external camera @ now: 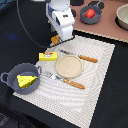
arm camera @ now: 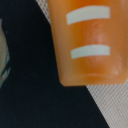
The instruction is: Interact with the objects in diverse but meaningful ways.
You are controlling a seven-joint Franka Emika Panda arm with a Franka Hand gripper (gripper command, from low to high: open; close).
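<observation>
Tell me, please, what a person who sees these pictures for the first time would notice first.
The eye goes first to the white robot arm leaning over the far edge of the striped mat. Next comes the grey pot at the exterior view's left, with a yellow cheese wedge inside it. In the wrist view the gripper's own orange finger with two white stripes fills much of the picture.

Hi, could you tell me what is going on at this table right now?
A single robot arm has its tool low over the far edge of the striped placemat, its own orange finger filling much of the wrist view. Whether the tool is gripping anything cannot be told. The cheese wedge sits in the grey pot, and the yellow box lies beside the round plate.
</observation>
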